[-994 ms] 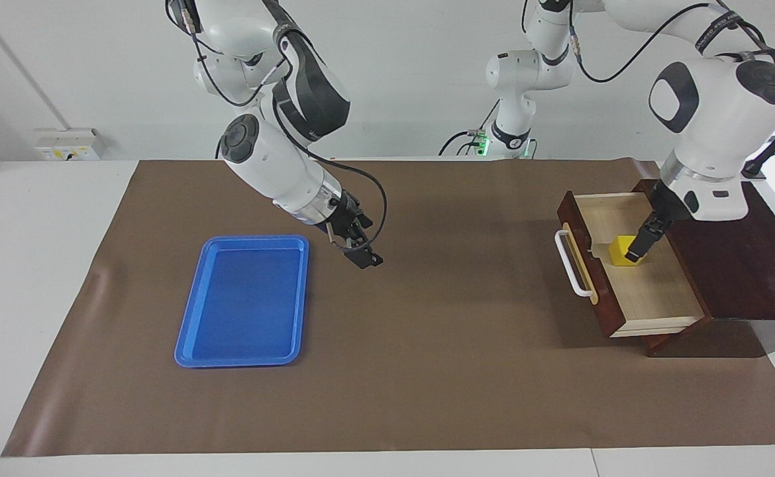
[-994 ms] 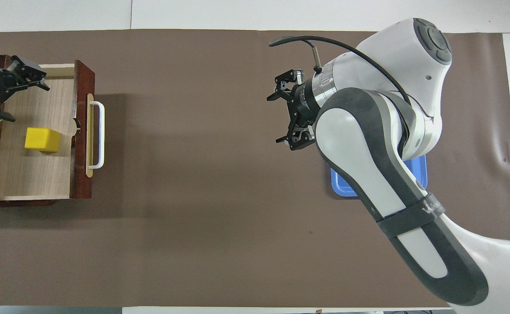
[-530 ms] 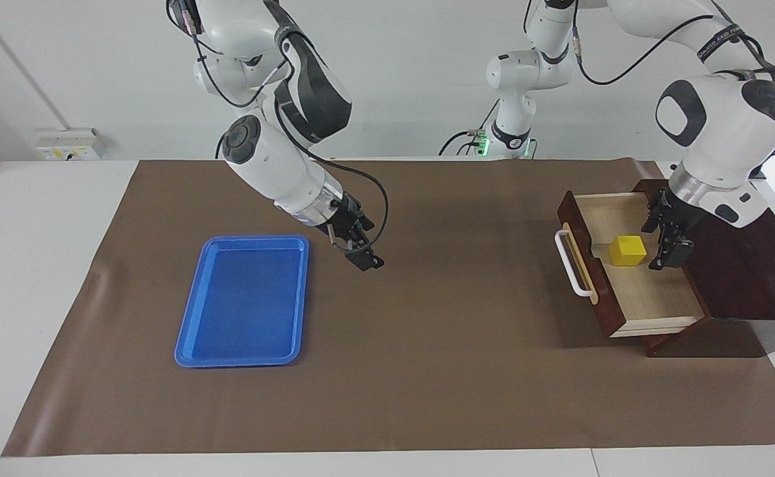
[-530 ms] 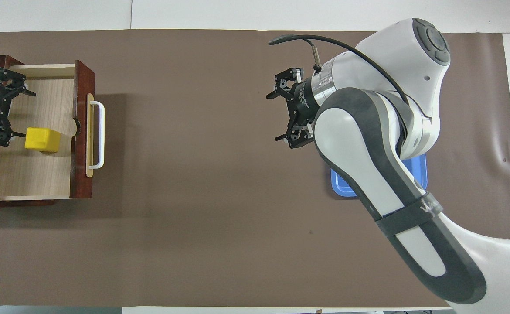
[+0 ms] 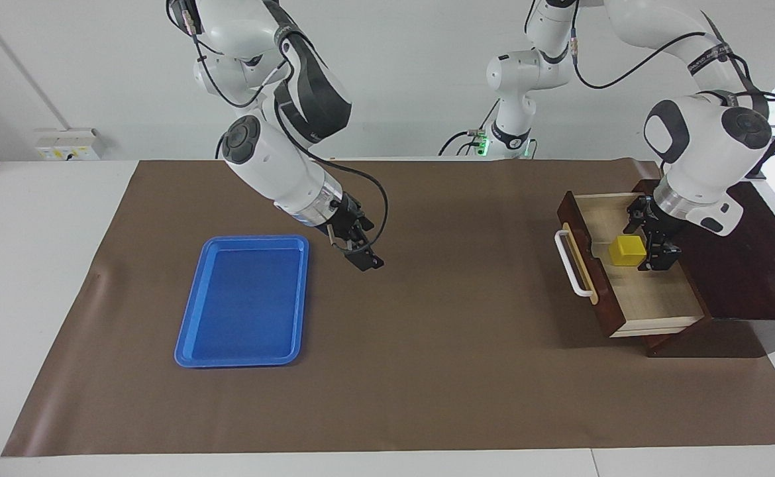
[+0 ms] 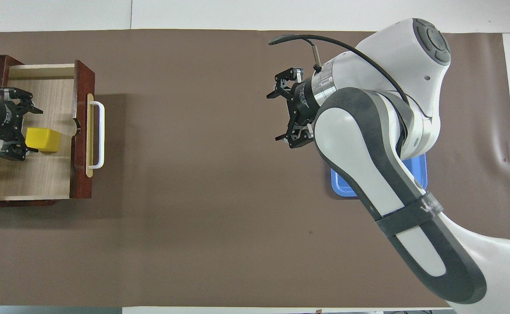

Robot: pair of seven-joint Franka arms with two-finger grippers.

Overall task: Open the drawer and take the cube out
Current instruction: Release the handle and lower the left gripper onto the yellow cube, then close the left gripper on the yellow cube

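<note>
With the drawer (image 5: 632,278) pulled out, my open left gripper (image 5: 649,238) brackets the yellow cube (image 5: 627,250), ungrasped; my right gripper (image 5: 361,248) waits open beside the blue tray (image 5: 245,301).

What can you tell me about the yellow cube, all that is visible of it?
The cube is small, solid-looking and bright yellow, with plain smooth faces and no markings. It sits flat on the pale wooden floor of the open drawer, close to the front panel. The left gripper, fingers open, hangs in the drawer right beside it. Whether a finger touches the cube cannot be told.
</note>
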